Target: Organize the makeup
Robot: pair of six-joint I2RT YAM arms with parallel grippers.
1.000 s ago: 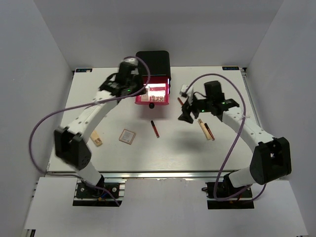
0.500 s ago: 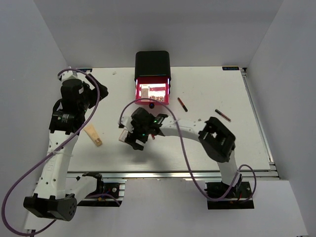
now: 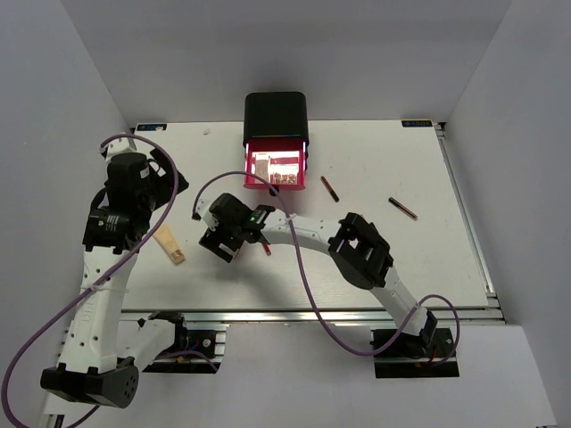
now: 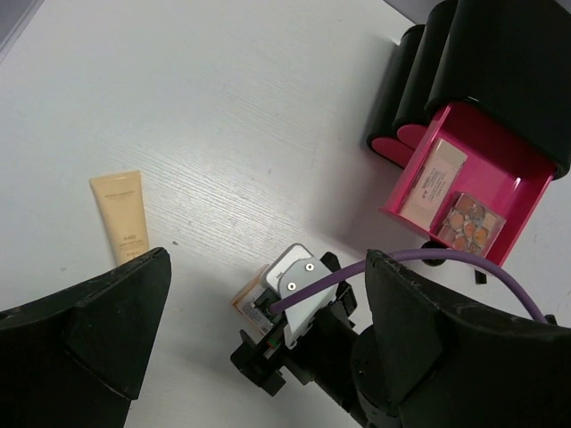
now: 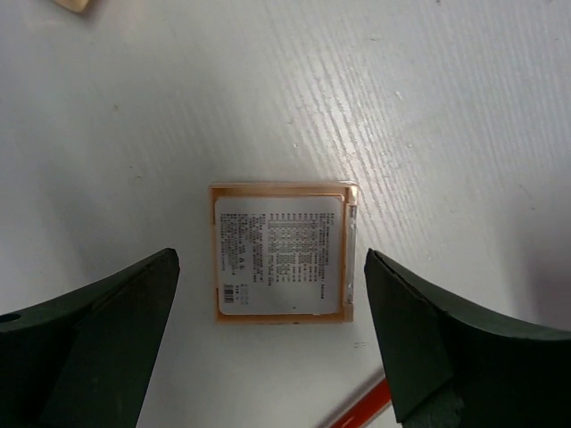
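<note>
Right claw: wide open above square palette.
Left claw: open, empty.
Tip: descend level, pinch opposite edges.

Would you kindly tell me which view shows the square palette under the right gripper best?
The right wrist view: the square palette lies label up between open jaws. The top view hides it beneath the right gripper; the left wrist view shows only a corner.

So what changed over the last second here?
The right gripper swung from the right across to the left and hovers open over the square palette. The left gripper pulled back leftward from the pink drawer, open. The tube and the drawer stayed put.
</note>
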